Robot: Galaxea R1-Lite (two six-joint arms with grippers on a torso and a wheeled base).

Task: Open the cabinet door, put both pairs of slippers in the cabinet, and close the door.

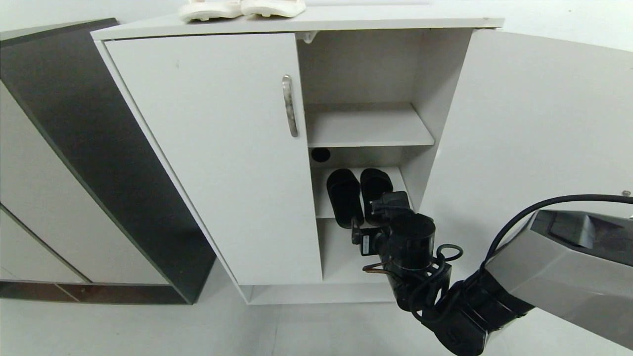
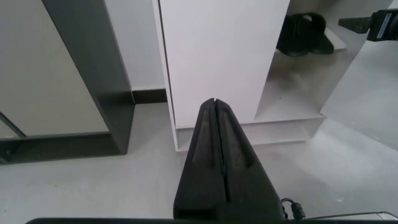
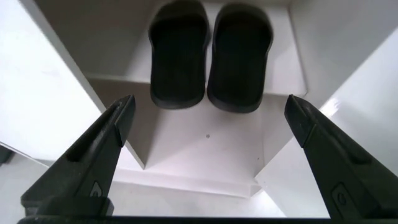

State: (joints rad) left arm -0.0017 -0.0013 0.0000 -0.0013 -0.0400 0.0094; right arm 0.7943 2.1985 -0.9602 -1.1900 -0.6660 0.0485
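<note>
The white cabinet (image 1: pixel 207 148) has its right door (image 1: pixel 524 123) swung open and its left door shut. A pair of black slippers (image 1: pixel 358 193) lies side by side on the middle shelf (image 1: pixel 403 183), toes inward. My right gripper (image 1: pixel 373 213) hangs open just in front of that shelf, apart from the black slippers (image 3: pixel 208 56), which show beyond the right gripper (image 3: pixel 209 104) with nothing between its fingers. A pair of white slippers (image 1: pixel 242 9) rests on the cabinet's top. My left gripper (image 2: pixel 214 107) is shut on nothing, well above the floor before the closed door (image 2: pixel 217 50).
A dark tall panel (image 1: pixel 84 148) stands to the left of the cabinet. The left door carries a metal handle (image 1: pixel 290 105). An upper shelf (image 1: pixel 368 126) and the bottom compartment (image 1: pixel 346 257) lie above and below the black pair. Grey floor (image 1: pixel 198 326) spreads in front.
</note>
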